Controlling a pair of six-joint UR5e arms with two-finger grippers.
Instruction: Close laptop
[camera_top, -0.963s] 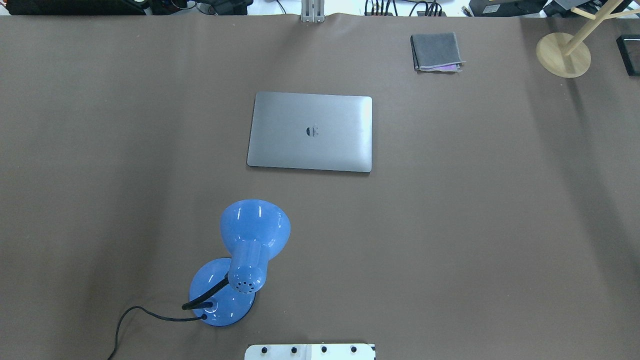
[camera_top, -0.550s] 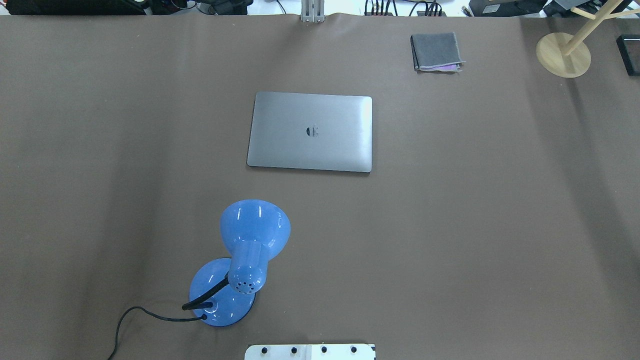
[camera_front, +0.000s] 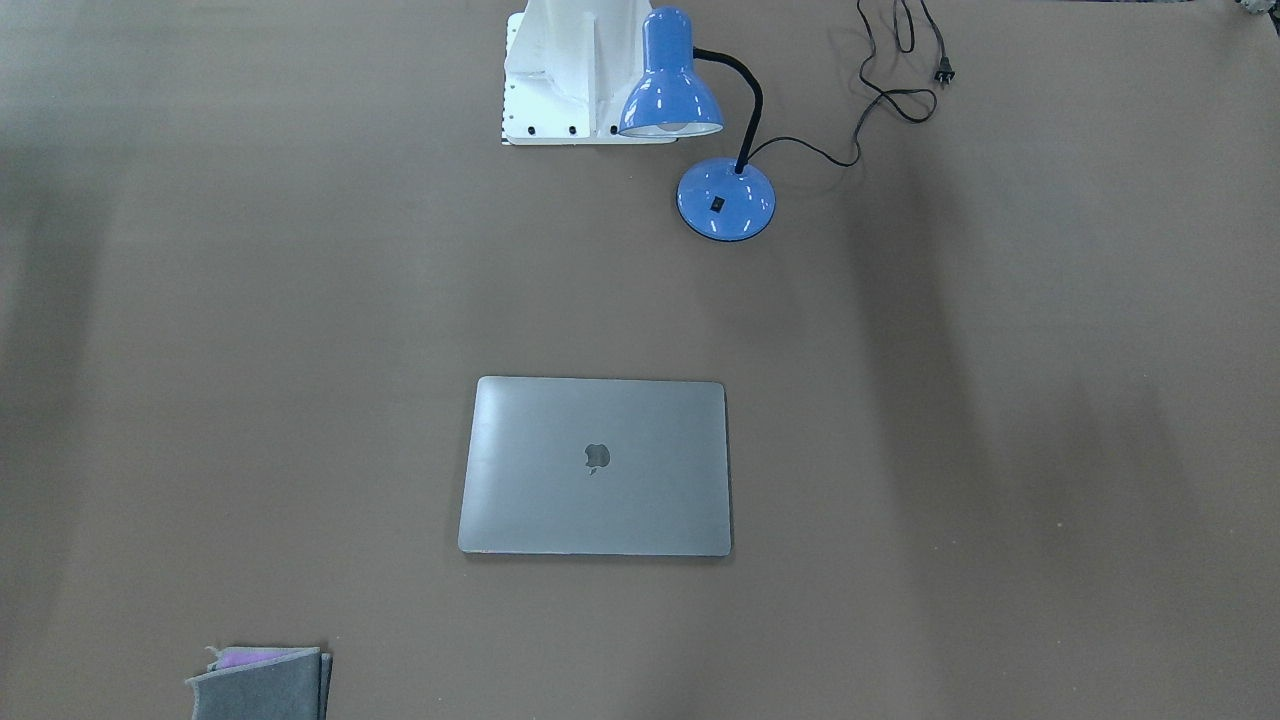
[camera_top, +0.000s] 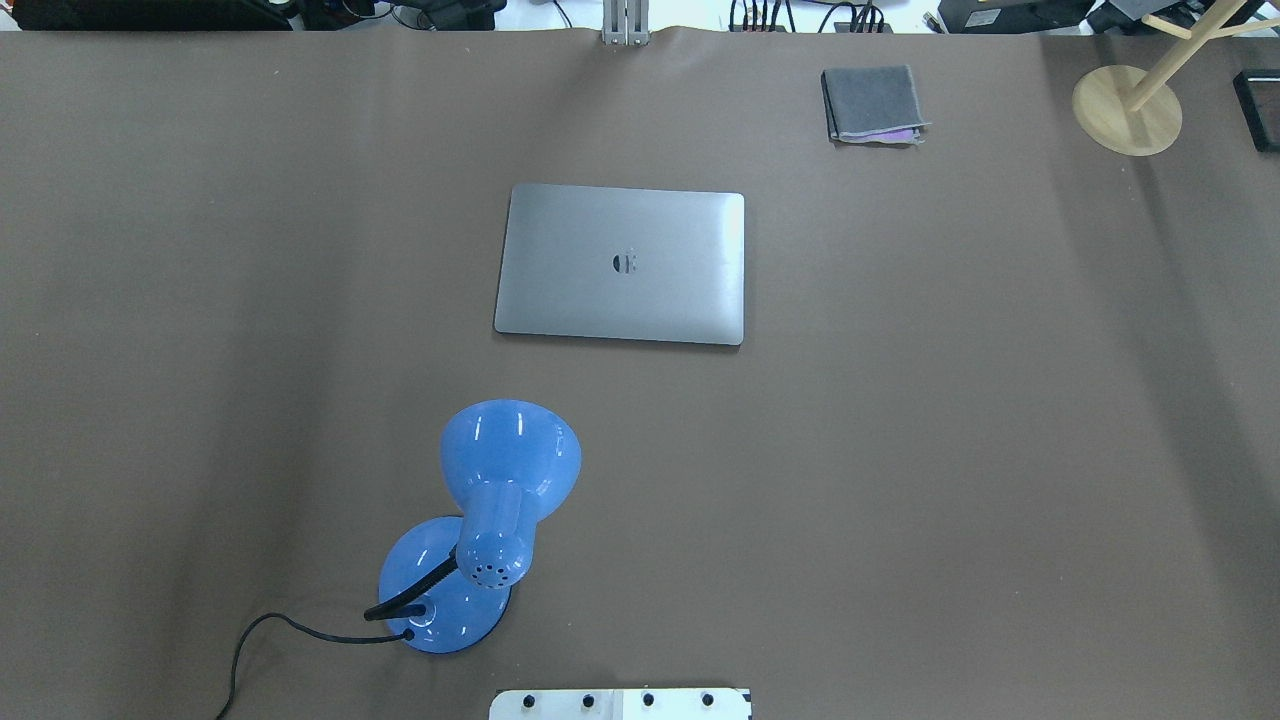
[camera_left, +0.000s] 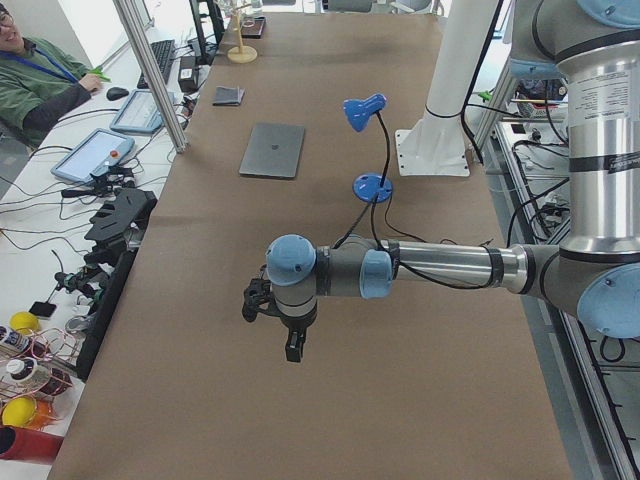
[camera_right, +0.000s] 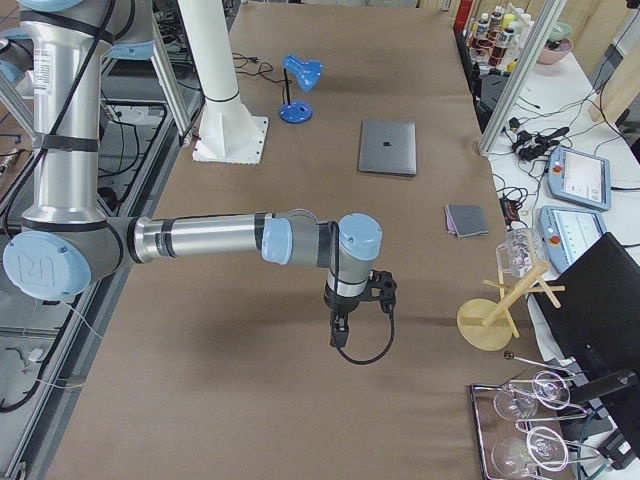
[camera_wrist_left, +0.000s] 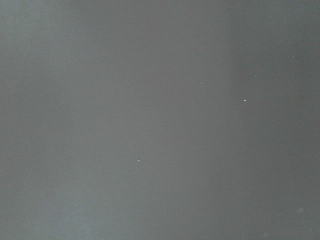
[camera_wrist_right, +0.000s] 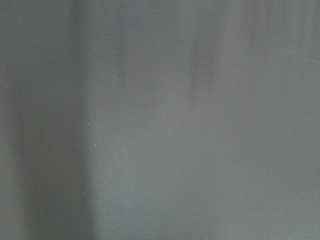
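Note:
The slim grey laptop (camera_top: 620, 265) lies flat on the brown table with its lid down and the dark apple logo facing up; it also shows in the front-facing view (camera_front: 596, 465) and in both side views (camera_left: 273, 150) (camera_right: 388, 148). Its keys and screen are hidden. My left gripper (camera_left: 292, 345) hangs over bare table far from the laptop, and shows only in the left side view. My right gripper (camera_right: 340, 335) hangs over bare table far from it too, and shows only in the right side view. I cannot tell whether either is open or shut. Both wrist views show only table cover.
A blue desk lamp (camera_top: 500, 500) with a black cord stands between the robot's base (camera_top: 620, 703) and the laptop. A folded grey cloth (camera_top: 872, 103) lies at the far right. A wooden stand (camera_top: 1127, 108) is in the far right corner.

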